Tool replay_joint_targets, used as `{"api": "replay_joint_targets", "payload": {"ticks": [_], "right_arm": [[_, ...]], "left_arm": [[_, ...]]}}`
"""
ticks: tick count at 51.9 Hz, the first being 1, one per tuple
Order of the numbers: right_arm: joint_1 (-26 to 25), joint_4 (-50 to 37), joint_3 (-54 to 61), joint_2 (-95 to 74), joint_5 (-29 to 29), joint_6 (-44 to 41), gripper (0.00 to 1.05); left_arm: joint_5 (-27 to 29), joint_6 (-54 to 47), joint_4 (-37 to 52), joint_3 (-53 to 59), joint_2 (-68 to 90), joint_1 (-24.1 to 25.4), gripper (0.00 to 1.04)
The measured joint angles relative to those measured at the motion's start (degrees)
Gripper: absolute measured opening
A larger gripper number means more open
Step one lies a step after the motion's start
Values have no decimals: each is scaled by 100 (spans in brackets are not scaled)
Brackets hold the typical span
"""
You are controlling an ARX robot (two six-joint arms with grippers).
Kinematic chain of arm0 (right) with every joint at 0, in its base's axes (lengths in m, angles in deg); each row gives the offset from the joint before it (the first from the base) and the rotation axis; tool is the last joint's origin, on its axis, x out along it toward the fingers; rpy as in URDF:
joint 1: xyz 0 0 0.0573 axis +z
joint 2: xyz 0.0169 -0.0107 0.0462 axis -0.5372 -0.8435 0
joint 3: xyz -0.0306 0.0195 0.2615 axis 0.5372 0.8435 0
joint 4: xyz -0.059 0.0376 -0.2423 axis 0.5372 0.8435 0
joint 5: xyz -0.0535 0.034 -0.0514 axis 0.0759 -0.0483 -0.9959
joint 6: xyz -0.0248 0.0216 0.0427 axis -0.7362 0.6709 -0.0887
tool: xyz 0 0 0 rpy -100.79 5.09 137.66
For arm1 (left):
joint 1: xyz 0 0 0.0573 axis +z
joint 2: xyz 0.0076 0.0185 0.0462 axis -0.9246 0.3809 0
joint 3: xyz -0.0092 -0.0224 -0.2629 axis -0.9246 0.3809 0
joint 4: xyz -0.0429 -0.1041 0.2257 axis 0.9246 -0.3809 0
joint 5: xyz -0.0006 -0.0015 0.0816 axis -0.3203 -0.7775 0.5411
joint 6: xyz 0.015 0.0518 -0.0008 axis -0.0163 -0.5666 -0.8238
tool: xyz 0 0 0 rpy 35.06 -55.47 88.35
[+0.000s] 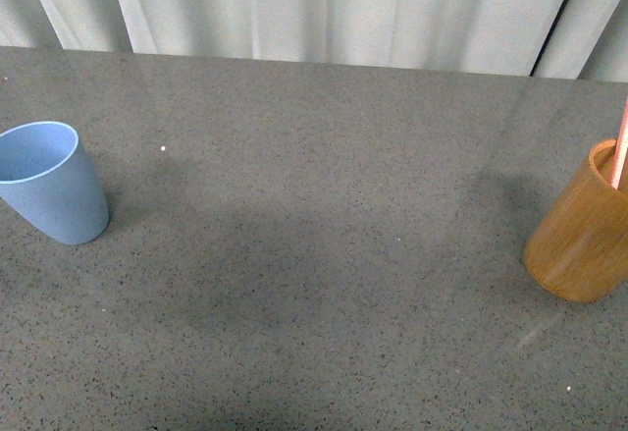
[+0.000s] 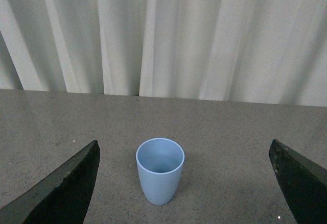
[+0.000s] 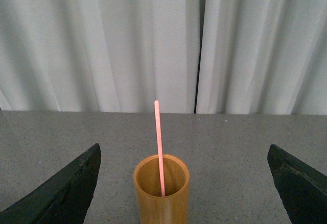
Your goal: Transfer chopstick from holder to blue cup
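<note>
The blue cup [image 1: 51,182] stands upright and empty at the table's left edge; it also shows in the left wrist view [image 2: 160,169]. The orange-brown wooden holder [image 1: 583,227] stands at the right edge with a pinkish-red chopstick [image 1: 620,152] upright in it; the right wrist view shows the holder [image 3: 161,189] and the chopstick [image 3: 159,147] too. My left gripper [image 2: 184,183] is open, its fingers wide on either side of the cup and short of it. My right gripper [image 3: 184,183] is open, facing the holder and short of it. Neither arm shows in the front view.
A grey speckled table [image 1: 324,244] lies between cup and holder. A white pleated curtain [image 1: 324,4] hangs along the far edge, with a dark gap [image 3: 198,55] between its panels.
</note>
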Motion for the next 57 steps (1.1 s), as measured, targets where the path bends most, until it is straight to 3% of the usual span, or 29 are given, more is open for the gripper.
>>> {"api": "replay_joint_targets", "payload": {"ticks": [57], "right_arm": [[0,0,0,0,0,0,95]], "left_arm": [[0,0,0,0,0,0,98]]}}
